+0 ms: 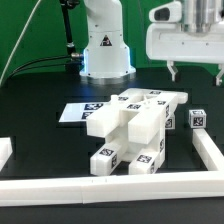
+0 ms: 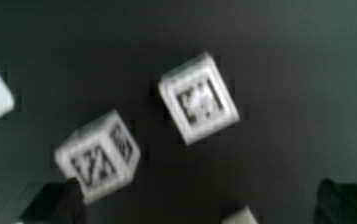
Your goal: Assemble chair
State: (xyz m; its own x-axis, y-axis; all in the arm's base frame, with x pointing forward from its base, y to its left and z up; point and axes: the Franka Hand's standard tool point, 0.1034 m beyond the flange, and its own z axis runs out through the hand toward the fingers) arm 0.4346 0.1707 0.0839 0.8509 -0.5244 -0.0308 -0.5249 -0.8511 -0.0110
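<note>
Claw (image 1: 195, 70) up in the air at the exterior view's right, spread wide, gripping nothing, dark fingers (image 1: 172, 68) pointing down. Below it and off toward the exterior view's left, well apart from it, the chair (image 1: 130, 125), sitting about mid-way across the black table (image 1: 40, 130). No contact between the two. Closest to the claw, a loose small cube (image 1: 197, 118), straight beneath the fingers as seen in the exterior view, clear of them, just beside the chair's end on the exterior view's right yet not touching it.

Chair itself: chunky, matte white, blocky, several parts bunched into one cluster. Flat slotted piece across the back, thicker blocks stacked in the middle, two stubby ends jutting toward the front border rail (image 1: 100, 186). Black-and-white square tags on many faces, on the top pieces and on both front ends. Whether fully seated at each joint, impossible to tell. Behind its corner on the exterior view's left, partly covered by it, the marker board (image 1: 78, 112), flat on the table.

From the wrist view, blurred: dark fingertips (image 2: 54, 200) set far apart, with one tagged block (image 2: 196, 97) and a second tagged block (image 2: 100, 155) on the dark surface beyond them, both tilted in the picture, apart from each other and from the claw (image 2: 201, 205). Which chair parts, unclear
</note>
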